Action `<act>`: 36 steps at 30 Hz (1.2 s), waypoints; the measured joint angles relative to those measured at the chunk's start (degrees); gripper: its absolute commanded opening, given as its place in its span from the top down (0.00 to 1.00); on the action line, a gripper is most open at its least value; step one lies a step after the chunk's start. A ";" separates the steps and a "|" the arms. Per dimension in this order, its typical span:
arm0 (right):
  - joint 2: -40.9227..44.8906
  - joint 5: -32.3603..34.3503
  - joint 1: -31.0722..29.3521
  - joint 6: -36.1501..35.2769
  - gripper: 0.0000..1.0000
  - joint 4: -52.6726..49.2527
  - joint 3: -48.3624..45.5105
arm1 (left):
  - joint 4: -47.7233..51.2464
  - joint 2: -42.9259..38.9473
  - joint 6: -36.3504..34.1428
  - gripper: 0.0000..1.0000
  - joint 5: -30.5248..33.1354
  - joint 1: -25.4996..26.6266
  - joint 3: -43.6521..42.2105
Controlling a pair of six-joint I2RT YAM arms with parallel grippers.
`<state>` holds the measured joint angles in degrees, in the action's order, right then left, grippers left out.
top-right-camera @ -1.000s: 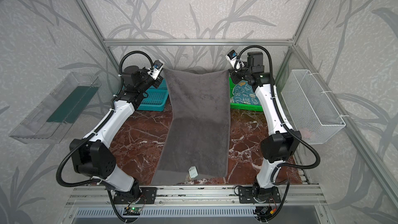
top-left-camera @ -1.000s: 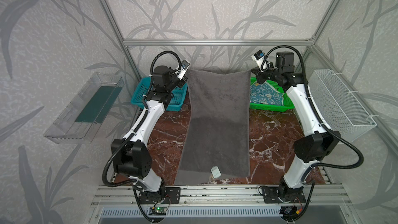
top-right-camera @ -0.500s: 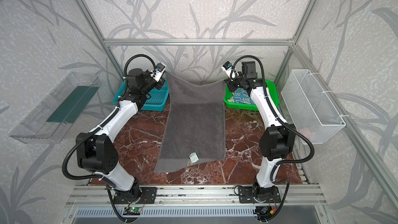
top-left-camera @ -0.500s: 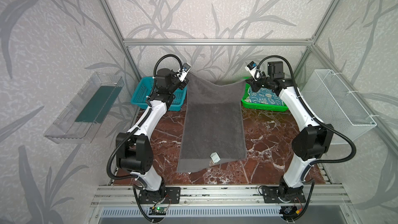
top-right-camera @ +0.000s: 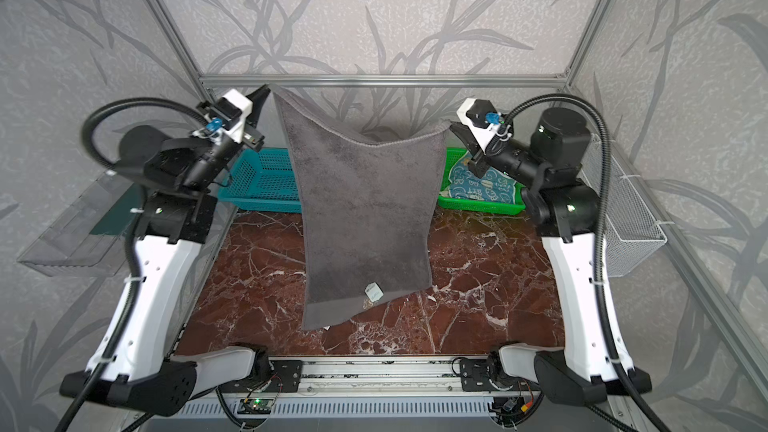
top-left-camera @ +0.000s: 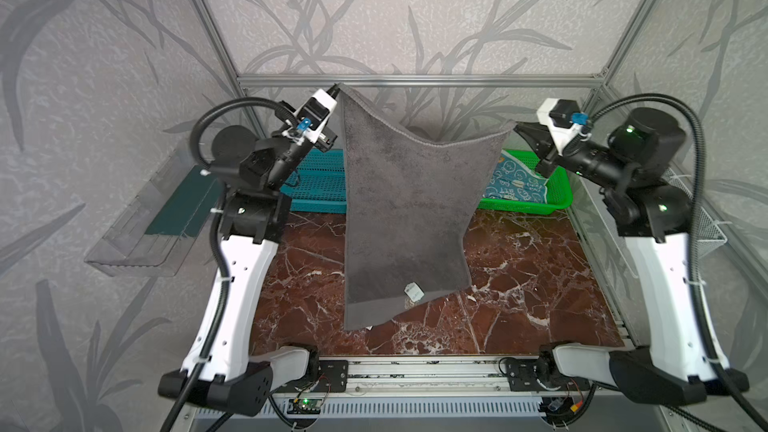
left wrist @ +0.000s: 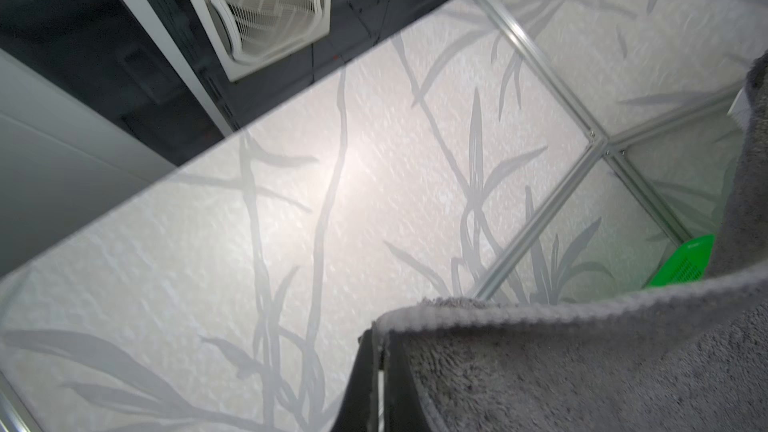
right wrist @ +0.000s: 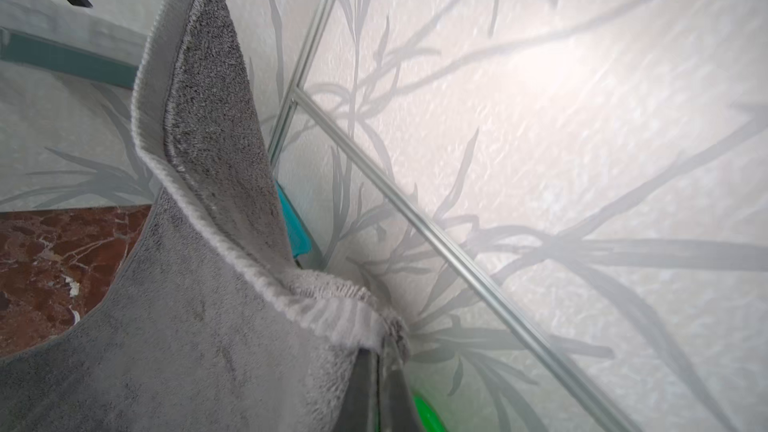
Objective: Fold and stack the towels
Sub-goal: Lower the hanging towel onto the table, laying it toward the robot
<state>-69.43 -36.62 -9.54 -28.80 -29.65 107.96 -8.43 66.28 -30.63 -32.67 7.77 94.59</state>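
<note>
Left claw (top-left-camera: pixel 337 89): pressed together on a top corner of the grey towel (top-left-camera: pixel 407 218), at 11 o'clock, higher
Right claw (top-left-camera: pixel 517 126): pinching the other top corner, at 1 o'clock, lower
Towel: hangs between both claws, long axis 12 to 6 o'clock, white tag (top-left-camera: pixel 413 292) near the hem at 6
Next, likely: keep it held up, hanging straight
In the way: blue basket (top-left-camera: pixel 320 189) at 10, green basket (top-left-camera: pixel 561 201) holding a printed towel (top-left-camera: pixel 515 184) at 2, just behind

We take this for a robotics lab cell: two arms (top-left-camera: pixel 237 284) bolted to an aluminium rail (top-left-camera: pixel 424 369) with bare wiring (top-left-camera: pixel 573 405) and a lit circuit board (top-left-camera: pixel 306 403), a marble-patterned table (top-left-camera: pixel 519 284) boxed in by leaf-printed panels (top-left-camera: pixel 415 14) on metal framing (top-left-camera: pixel 415 80), and a ceiling air-conditioning vent (left wrist: pixel 270 10) showing above the panels.
</note>
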 measured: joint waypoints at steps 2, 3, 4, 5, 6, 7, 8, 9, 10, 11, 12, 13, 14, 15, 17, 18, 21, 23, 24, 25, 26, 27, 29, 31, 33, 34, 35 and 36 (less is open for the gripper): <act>5.22 -1.25 -0.02 0.09 1.00 -0.13 0.37 | -1.11 -5.11 2.29 1.00 -2.49 0.07 0.28; 7.08 -1.55 -0.02 0.11 1.00 -0.20 0.57 | -1.40 -6.88 3.17 1.00 -3.41 0.07 0.48; 9.29 -1.92 -0.02 0.11 1.00 -0.20 0.79 | -1.68 -8.94 4.09 1.00 -4.28 0.09 0.94; 11.28 -2.05 -0.02 0.13 1.00 -0.20 1.03 | -2.08 -10.71 4.92 1.00 -4.94 0.09 1.31; 12.90 -2.05 -0.02 0.15 1.00 -0.17 1.11 | -2.51 -12.13 5.46 1.00 -5.18 0.09 1.55; 14.32 -2.01 -0.02 0.17 1.00 -0.20 1.16 | -2.86 -13.40 6.01 1.00 -5.31 0.11 1.70; 15.52 -1.84 -0.02 0.17 1.00 -0.17 1.18 | -3.06 -14.29 6.38 1.00 -5.27 0.11 1.77; 16.20 -1.53 -0.02 0.15 1.00 -0.20 1.16 | -3.23 -14.80 6.69 1.00 -5.14 0.11 1.81; 16.44 -1.18 -0.04 0.09 1.00 -0.20 1.16 | -3.28 -14.84 6.69 1.00 -4.92 0.13 1.88; 16.37 -0.59 -0.11 0.02 1.00 -0.17 1.14 | -3.19 -14.60 6.64 1.00 -4.48 0.17 1.92; 15.78 0.24 -0.15 -0.07 1.00 -0.22 1.03 | -3.06 -13.90 6.43 1.00 -3.93 0.26 1.95; 14.91 0.98 -0.15 -0.20 1.00 -0.24 1.05 | -2.97 -12.85 6.08 1.00 -3.17 0.31 2.05; 13.33 2.01 -0.09 -0.28 1.00 -0.13 1.16 | -2.89 -11.17 5.33 1.00 -2.05 0.33 2.36; 11.10 2.80 0.33 -0.28 1.00 -0.15 1.53 | -2.71 -8.83 4.57 1.00 -0.68 0.33 2.95; 4.87 3.43 2.34 0.61 1.00 0.11 3.65 | -2.67 -2.95 3.10 1.00 1.73 0.09 5.20; 0.26 3.37 3.78 1.77 1.00 0.83 5.40 | -2.62 1.01 2.51 1.00 2.91 -0.24 6.80; -13.49 3.21 6.54 5.35 1.00 2.47 11.74 | -2.43 14.45 1.55 1.00 5.25 -1.40 13.38; -23.80 3.43 7.06 7.43 1.00 2.29 17.00 | -1.60 23.82 1.05 1.00 6.29 -1.95 18.03; -29.49 3.67 7.17 8.28 1.00 1.42 20.76 | -0.46 29.22 0.66 1.00 6.86 -2.23 20.85; -34.07 3.76 7.21 8.96 1.00 0.63 24.13 | 0.39 33.22 0.33 1.00 7.34 -2.40 22.99; -39.67 4.15 7.26 9.66 1.00 -0.83 29.20 | 0.90 37.62 -0.26 1.00 7.80 -2.62 25.16; -44.81 4.57 7.23 10.54 1.00 -2.03 34.05 | 1.01 41.29 -0.79 1.00 8.31 -2.78 26.47; -54.21 4.59 7.26 12.59 1.00 -6.08 45.77 | 1.20 46.75 -1.18 1.00 9.22 -2.97 27.78; -61.72 4.63 7.19 14.40 1.00 -8.63 56.57 | 1.14 50.16 -1.14 1.00 10.23 -2.97 28.76; -62.10 5.16 6.62 15.08 1.00 -9.92 56.65 | 1.09 51.39 -0.96 1.00 10.58 -2.95 28.92; -60.96 5.44 6.23 15.06 1.00 -9.81 54.95 | 1.01 51.36 -0.83 1.00 10.62 -2.95 28.92; -58.73 6.05 5.77 14.82 1.00 -9.51 51.87 | 0.33 51.10 -0.79 1.00 10.62 -2.95 28.92; -55.93 6.47 5.29 14.51 1.00 -8.87 48.00 | -0.42 50.56 -0.76 1.00 10.64 -2.95 28.89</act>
<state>-125.36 -30.15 -4.25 -14.28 -38.52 155.96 -8.84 116.84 -31.40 -22.02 4.82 123.48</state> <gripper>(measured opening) 0.047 0.048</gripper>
